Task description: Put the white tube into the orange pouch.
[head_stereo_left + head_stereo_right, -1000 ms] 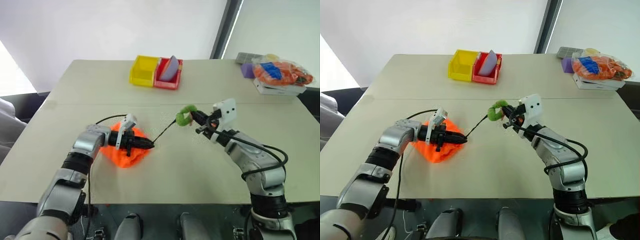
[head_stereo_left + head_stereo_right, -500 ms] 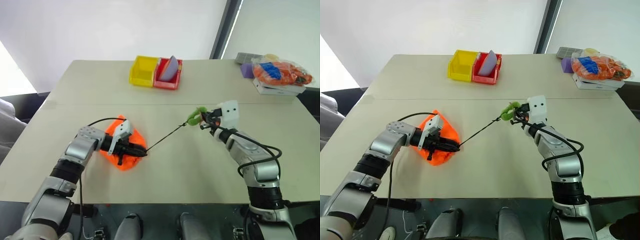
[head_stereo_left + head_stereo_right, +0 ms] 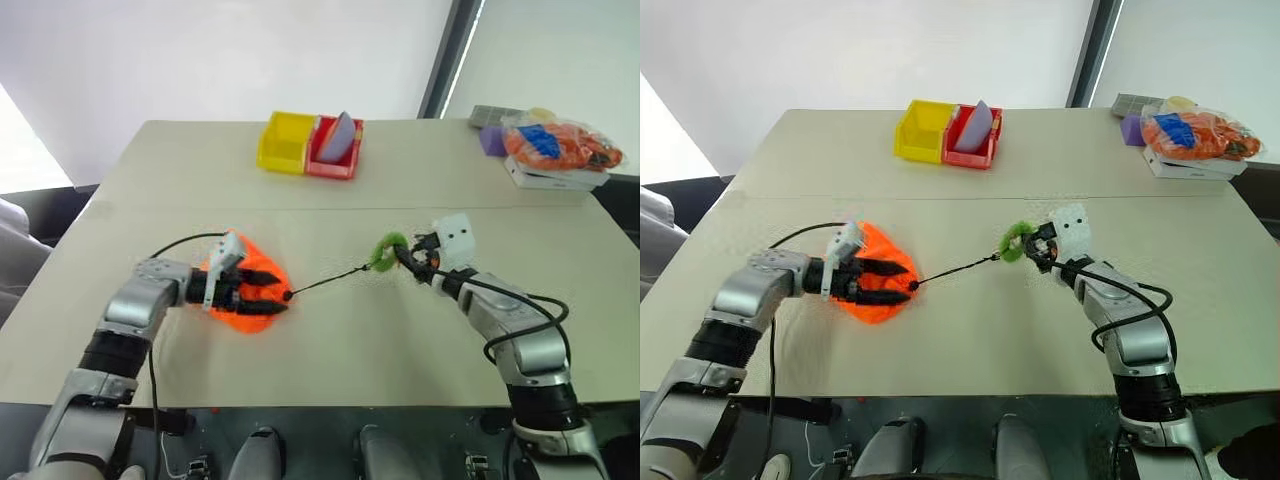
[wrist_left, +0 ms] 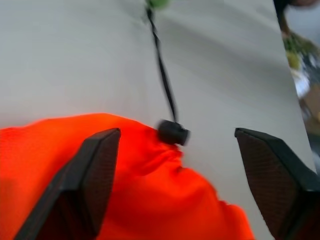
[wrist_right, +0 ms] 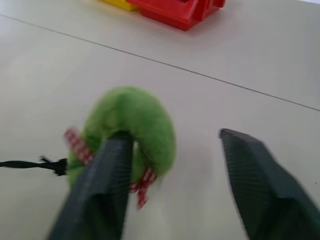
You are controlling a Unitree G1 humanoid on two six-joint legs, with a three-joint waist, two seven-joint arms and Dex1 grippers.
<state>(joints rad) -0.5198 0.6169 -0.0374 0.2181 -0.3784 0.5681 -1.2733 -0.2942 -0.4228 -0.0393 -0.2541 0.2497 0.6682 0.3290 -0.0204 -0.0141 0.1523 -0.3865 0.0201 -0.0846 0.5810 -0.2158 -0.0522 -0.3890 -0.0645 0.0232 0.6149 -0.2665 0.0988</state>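
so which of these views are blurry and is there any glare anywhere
Left wrist view: the orange pouch and its black cord are smeared by blur. Right wrist view: the green ball and red bin look soft. Left eye view: bright washout at the window, table evenly lit.

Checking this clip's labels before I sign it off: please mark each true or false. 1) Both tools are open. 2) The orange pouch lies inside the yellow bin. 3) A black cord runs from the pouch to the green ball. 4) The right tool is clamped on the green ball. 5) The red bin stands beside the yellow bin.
1) True: the left tool and right tool both stand open.
2) False: the orange pouch lies on the table, far from the yellow bin.
3) True: the black cord joins it to the green ball.
4) False: its fingers are spread, with the ball beside one finger.
5) True: the red bin touches the yellow bin.
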